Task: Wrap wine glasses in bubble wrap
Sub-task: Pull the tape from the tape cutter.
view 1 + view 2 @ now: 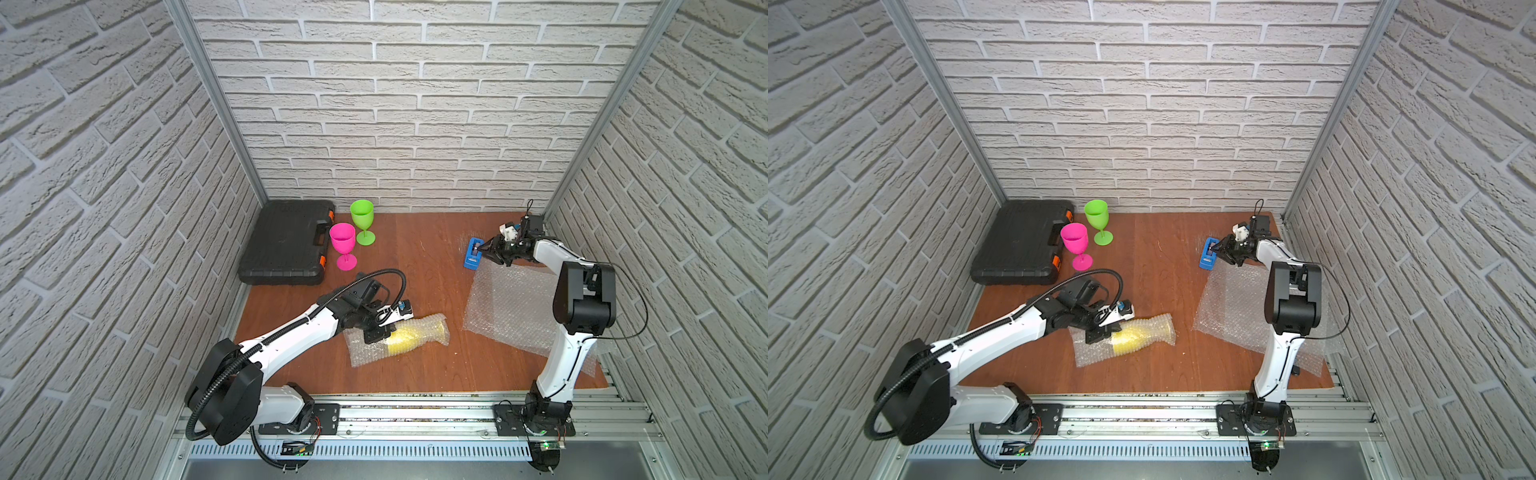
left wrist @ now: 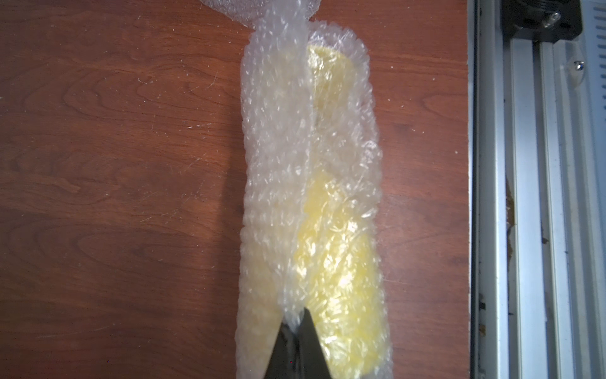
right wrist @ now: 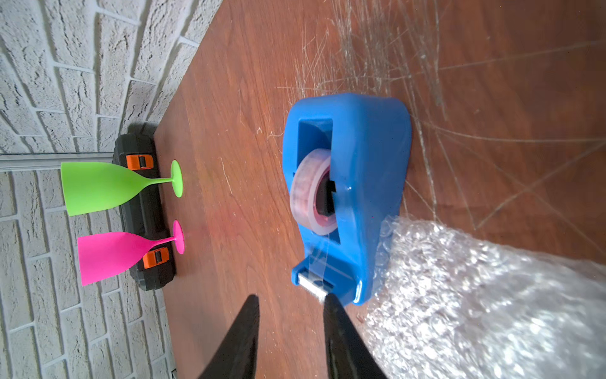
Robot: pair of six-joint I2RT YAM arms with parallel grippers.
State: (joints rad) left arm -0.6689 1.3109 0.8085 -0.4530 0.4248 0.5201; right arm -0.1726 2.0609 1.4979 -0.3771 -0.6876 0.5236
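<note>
- The left gripper (image 2: pixel 296 320) is pinching, jaws together, a raised seam of the bubble wrap (image 2: pixel 278 147) rolled around the yellow goblet (image 2: pixel 341 262). The goblet is lying on its side near the front edge of the table (image 1: pixel 415 266), alongside the rail (image 2: pixel 524 197).
- The right gripper (image 3: pixel 292 302) is hovering with jaws apart and gripping nothing, one fingertip right at the cutter end of the blue tape dispenser (image 3: pixel 370 157).
- Loose sheets (image 1: pixel 507 307) are lying flat under the right arm, reaching toward the front right corner.
- The pink goblet (image 1: pixel 343 239) and green goblet (image 1: pixel 362 214) are standing upright beside the black case (image 1: pixel 286 245) at the back left.
- Bare wood is lying open mid-table between the arms.
- The wrap is blurring the yellow goblet's stem and foot, and I cannot tell whether that fingertip is touching the tape.
</note>
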